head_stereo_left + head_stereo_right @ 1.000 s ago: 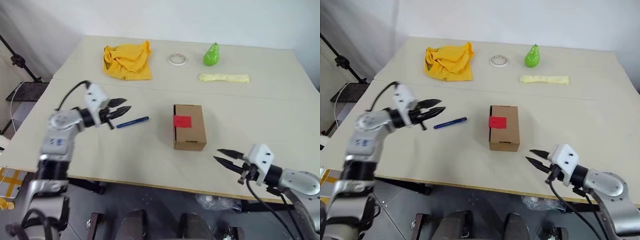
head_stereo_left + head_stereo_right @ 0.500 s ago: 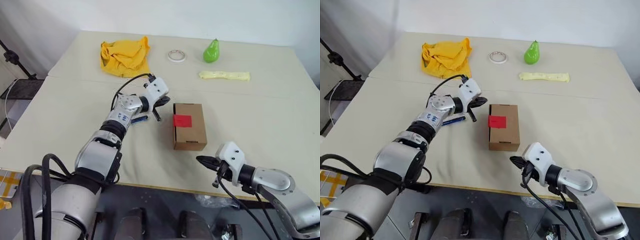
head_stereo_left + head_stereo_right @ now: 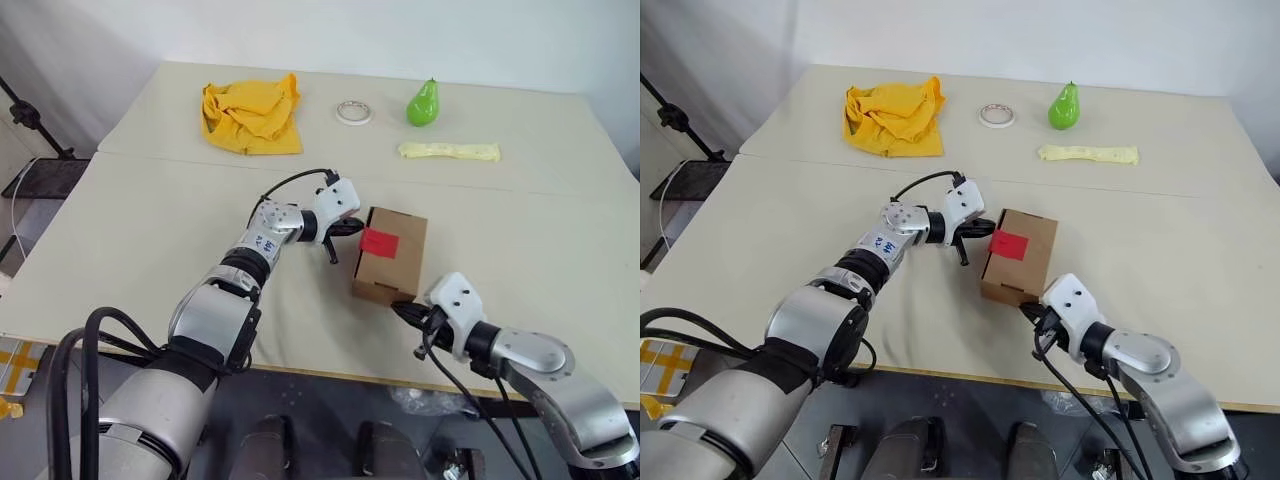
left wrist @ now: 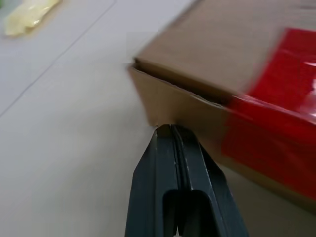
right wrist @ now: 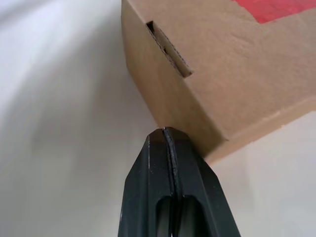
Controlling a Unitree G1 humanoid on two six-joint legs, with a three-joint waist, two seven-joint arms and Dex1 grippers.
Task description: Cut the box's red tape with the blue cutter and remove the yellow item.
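Observation:
The box (image 3: 393,256) lies skewed in the middle of the table, with the red tape (image 3: 380,241) across its top and left edge. My left gripper (image 3: 352,228) is shut, its tip against the box's left side wall (image 4: 163,106) just beside the red tape (image 4: 276,98). My right gripper (image 3: 402,310) is shut too, and its tip (image 5: 165,131) meets the box's near corner (image 5: 197,118). The blue cutter is hidden behind my left arm. The yellow item is at the far side of the table.
Along the far side of the table lie a yellow-orange cloth (image 3: 250,115), a white tape roll (image 3: 351,111), a green pear (image 3: 424,103) and a pale yellow strip (image 3: 449,152). The table's front edge (image 3: 300,368) runs just below my right gripper.
My left gripper swung right past the cutter to the box's left side and shut. The box has turned, its far end shifted right. My right gripper shut and reached the box's near corner.

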